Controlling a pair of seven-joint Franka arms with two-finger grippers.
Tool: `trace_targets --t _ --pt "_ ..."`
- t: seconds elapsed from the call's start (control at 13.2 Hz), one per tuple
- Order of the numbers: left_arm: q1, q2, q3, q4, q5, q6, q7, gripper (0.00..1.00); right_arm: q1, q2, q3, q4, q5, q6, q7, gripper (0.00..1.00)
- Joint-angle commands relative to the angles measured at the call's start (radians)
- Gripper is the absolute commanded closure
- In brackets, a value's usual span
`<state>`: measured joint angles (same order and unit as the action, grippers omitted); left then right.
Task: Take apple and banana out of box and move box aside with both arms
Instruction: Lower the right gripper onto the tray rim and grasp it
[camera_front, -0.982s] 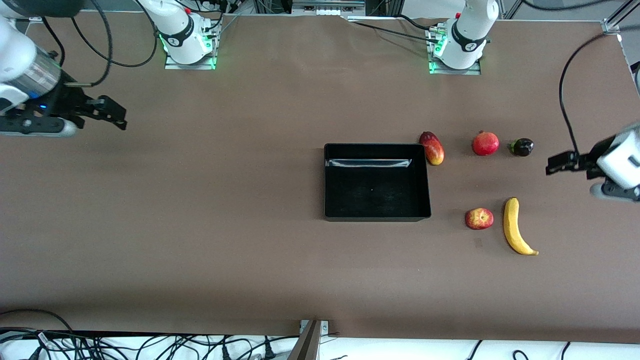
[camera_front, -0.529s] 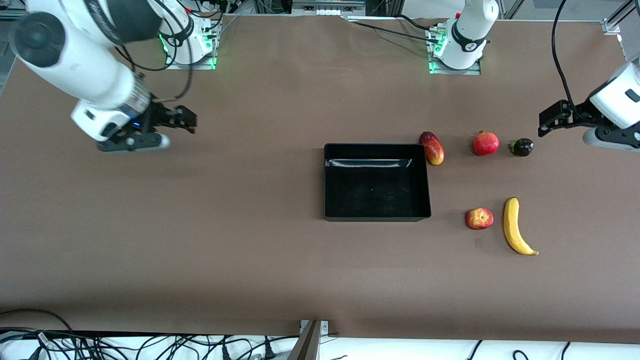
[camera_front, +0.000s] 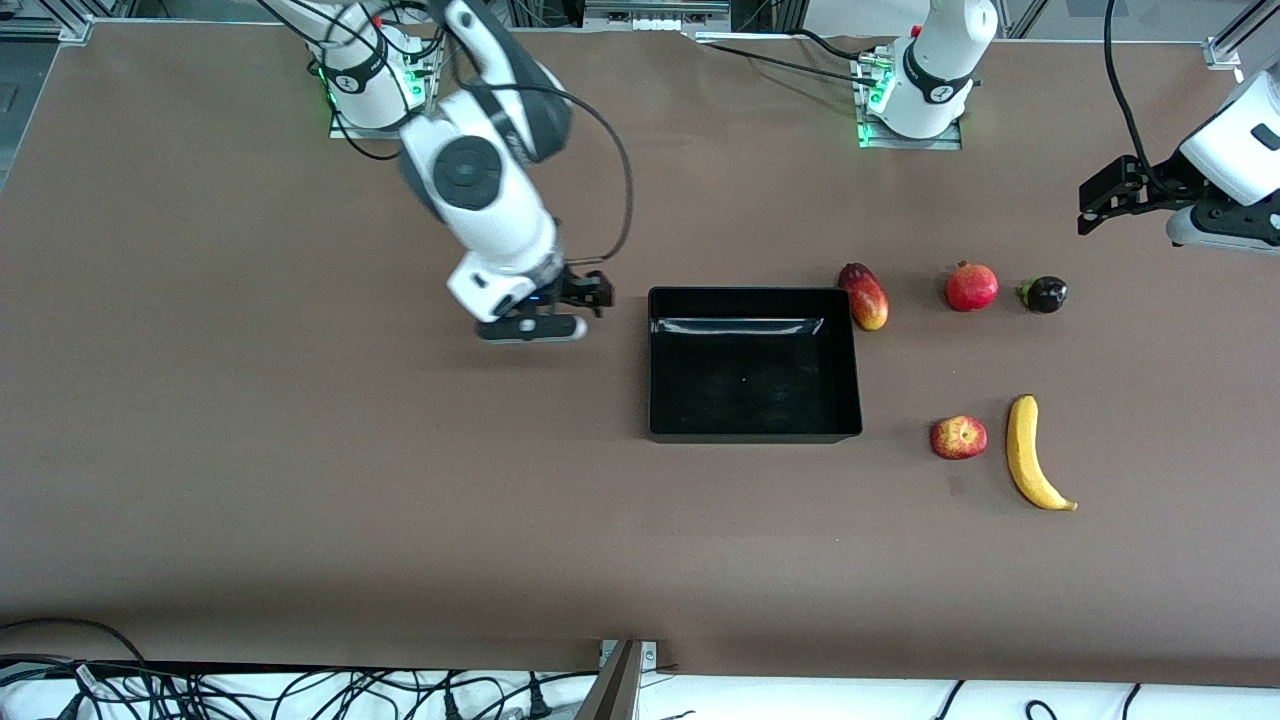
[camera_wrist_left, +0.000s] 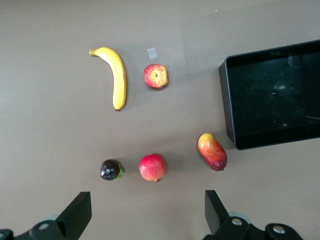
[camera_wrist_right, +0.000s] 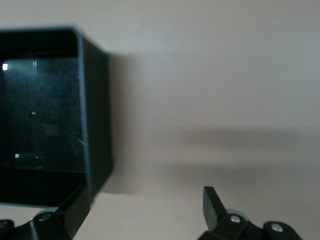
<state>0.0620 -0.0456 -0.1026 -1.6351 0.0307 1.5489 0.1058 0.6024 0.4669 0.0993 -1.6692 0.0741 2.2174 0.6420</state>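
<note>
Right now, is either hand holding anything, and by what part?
Nothing is held. The right hand is open, beside the black tray. The left hand is open over bare table near the dark purple fruit.

Landmark: box (camera_front: 755, 364). Apple (camera_front: 958, 437), banana (camera_front: 1034, 455) beside it toward left arm's end, banana outermost; mango (camera_front: 865, 296) at box's farther corner.

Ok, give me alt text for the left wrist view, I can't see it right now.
Looking down past the open left end effector: a banana beside an apple, a mango, pomegranate and dark purple fruit in a row, and an empty black box alongside, all on the brown table.
</note>
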Motion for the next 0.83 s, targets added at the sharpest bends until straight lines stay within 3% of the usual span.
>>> trace_targets --t 0.0,0.3,0.45,0.53,0.6,0.68,0.76 --pt "-0.021 -0.028 0.018 -0.02 -0.02 -0.004 0.0 0.0 0.077 0.148 -0.021 0.169 -0.031 0.01 0.074 0.0" --pt "-0.036 -0.031 0.02 -0.015 -0.023 -0.004 -0.056 0.0 0.172 0.262 -0.065 0.221 -0.054 0.089 0.097 0.0" --pt "-0.041 -0.034 0.02 -0.014 -0.023 -0.006 -0.086 0.0 0.194 0.3 -0.075 0.221 -0.098 0.105 0.128 0.07" --pt "-0.044 -0.036 0.02 -0.014 -0.023 -0.007 -0.086 0.0 0.194 0.312 -0.075 0.221 -0.108 0.11 0.128 0.19" --pt "-0.048 -0.039 0.021 -0.014 -0.023 -0.007 -0.087 0.0 0.194 0.321 -0.076 0.223 -0.109 0.119 0.122 0.38" --pt "-0.053 -0.039 0.033 -0.014 -0.023 -0.007 -0.086 0.0 0.192 0.325 -0.081 0.223 -0.111 0.128 0.114 0.59" --pt "-0.057 -0.04 0.041 -0.014 -0.023 -0.009 -0.086 0.0 0.192 0.325 -0.089 0.223 -0.112 0.128 0.101 0.89"
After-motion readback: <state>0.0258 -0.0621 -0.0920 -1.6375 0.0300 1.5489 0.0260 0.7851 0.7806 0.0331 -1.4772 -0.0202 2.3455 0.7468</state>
